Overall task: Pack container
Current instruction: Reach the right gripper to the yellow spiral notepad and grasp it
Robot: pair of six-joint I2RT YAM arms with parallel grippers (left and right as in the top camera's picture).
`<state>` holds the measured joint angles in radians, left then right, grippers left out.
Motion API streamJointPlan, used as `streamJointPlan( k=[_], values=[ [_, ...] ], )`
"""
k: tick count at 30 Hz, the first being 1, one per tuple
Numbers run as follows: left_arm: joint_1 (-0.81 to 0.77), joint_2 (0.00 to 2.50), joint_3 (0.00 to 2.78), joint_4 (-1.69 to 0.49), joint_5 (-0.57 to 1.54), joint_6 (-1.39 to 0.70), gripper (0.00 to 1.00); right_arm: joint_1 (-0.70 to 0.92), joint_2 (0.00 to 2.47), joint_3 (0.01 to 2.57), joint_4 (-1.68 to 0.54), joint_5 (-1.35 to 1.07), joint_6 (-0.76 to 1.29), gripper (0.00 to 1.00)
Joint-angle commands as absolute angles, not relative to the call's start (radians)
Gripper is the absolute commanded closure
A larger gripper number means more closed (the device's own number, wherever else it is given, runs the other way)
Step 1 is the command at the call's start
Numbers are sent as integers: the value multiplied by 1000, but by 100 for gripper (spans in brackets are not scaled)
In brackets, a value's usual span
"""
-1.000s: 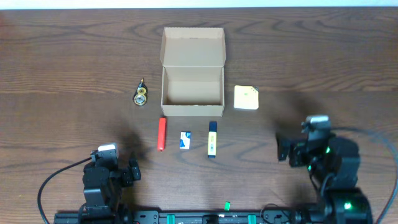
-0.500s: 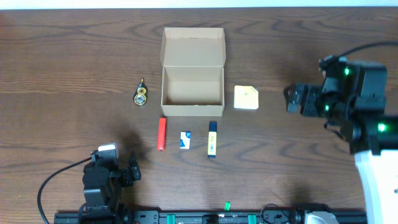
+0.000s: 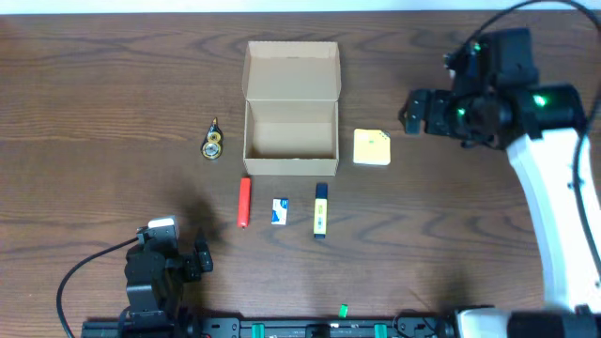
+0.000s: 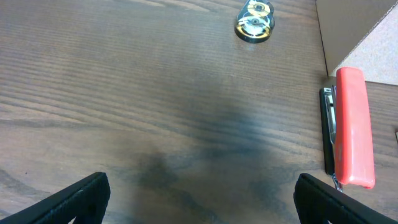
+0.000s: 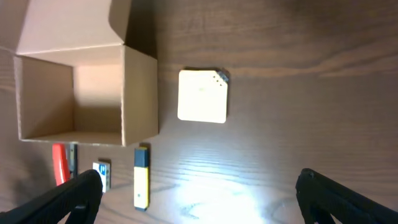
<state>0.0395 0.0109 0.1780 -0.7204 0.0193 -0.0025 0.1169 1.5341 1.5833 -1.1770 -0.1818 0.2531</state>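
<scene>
The tan cardboard container (image 3: 290, 131) stands open and empty at the table's middle, its flap lid laid back; it also shows in the right wrist view (image 5: 81, 93). A pale yellow sticky-note pad (image 3: 372, 147) lies just right of it. In front lie a red stapler (image 3: 244, 201), a small white-blue item (image 3: 280, 211) and a yellow-blue marker (image 3: 320, 209). A gold tape roll (image 3: 213, 144) lies to the left. My right gripper (image 3: 413, 111) is open and empty, raised to the right of the pad. My left gripper (image 3: 178, 260) is open and empty near the front left.
The dark wooden table (image 3: 113, 94) carries everything. In the left wrist view the red stapler (image 4: 353, 127) lies at the right and the tape roll (image 4: 254, 20) at the top. In the right wrist view the pad (image 5: 203, 95) and marker (image 5: 141, 177) show.
My right arm has risen from the front right and swung back and left, its gripper now near the pad. The left arm and all items have not moved.
</scene>
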Motion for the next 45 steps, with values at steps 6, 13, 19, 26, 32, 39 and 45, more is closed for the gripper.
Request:
streamJointPlan(
  k=[6,13,19,26,32,39,45],
  values=[
    [45,4,160,-725,16,4,5,189,1753,1738,-1248,-97,286,1],
    [45,4,160,-725,16,4,5,260,1921,1766,-1239,-69,302,0],
    [45,4,160,-725,16,4,5,292,2000,1765,-1179,-66,290,1],
    [45,4,160,-725,16,4,5,295,2045,1763,-1085,-7,352,1],
    [45,4,160,-725,16,4,5,295,2067,1698,-1056,4,352,1],
    [45,4,160,-725,16,4,5,297,2067,1583,-984,-12,352,1],
    [45,4,160,-725,16,4,5,309,2067,1513,-936,-12,352,1]
  ],
)
